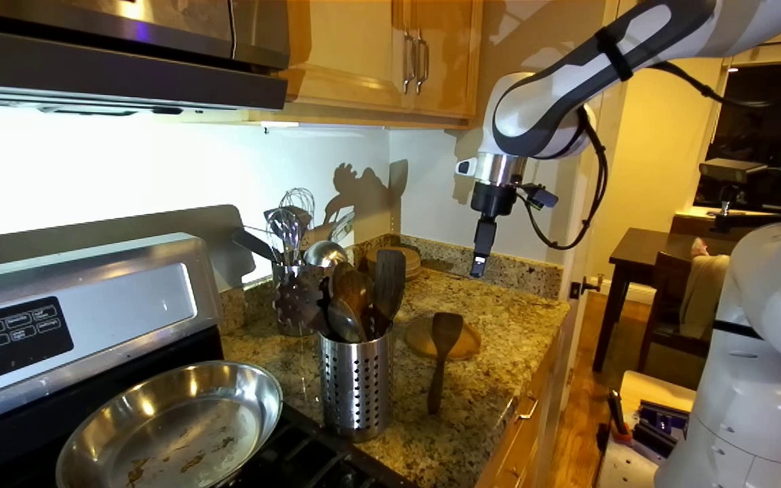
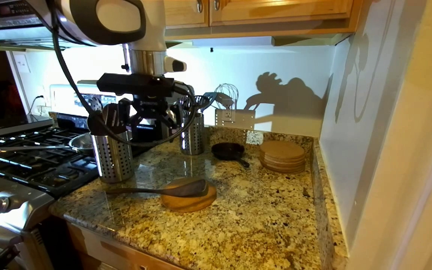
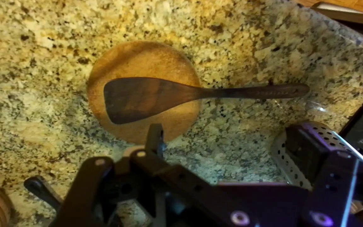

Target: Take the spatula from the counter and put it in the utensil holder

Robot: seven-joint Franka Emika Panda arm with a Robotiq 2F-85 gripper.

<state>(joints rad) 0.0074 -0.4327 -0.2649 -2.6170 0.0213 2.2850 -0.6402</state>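
The brown wooden spatula (image 1: pixel 441 356) lies flat on the granite counter (image 2: pixel 253 225), its head resting on a round wooden disc (image 2: pixel 189 205). It also shows whole in an exterior view (image 2: pixel 186 189) and in the wrist view (image 3: pixel 150 97). The utensil holder (image 1: pixel 356 386), a perforated steel cylinder full of wooden and dark utensils, stands beside the spatula's handle; it shows in an exterior view (image 2: pixel 113 159) and partly behind a finger in the wrist view (image 3: pixel 283 153). My gripper (image 1: pixel 477 268) is open and empty, well above the counter, its fingers apart in the wrist view (image 3: pixel 228 138).
Another perforated steel holder (image 2: pixel 192 137) with whisks and ladles stands farther back. A small black skillet (image 2: pixel 228 150) and a stack of wooden discs (image 2: pixel 282 155) are near the wall. A steel frying pan (image 1: pixel 180 420) sits on the stove. Cabinets (image 1: pixel 350 54) hang above.
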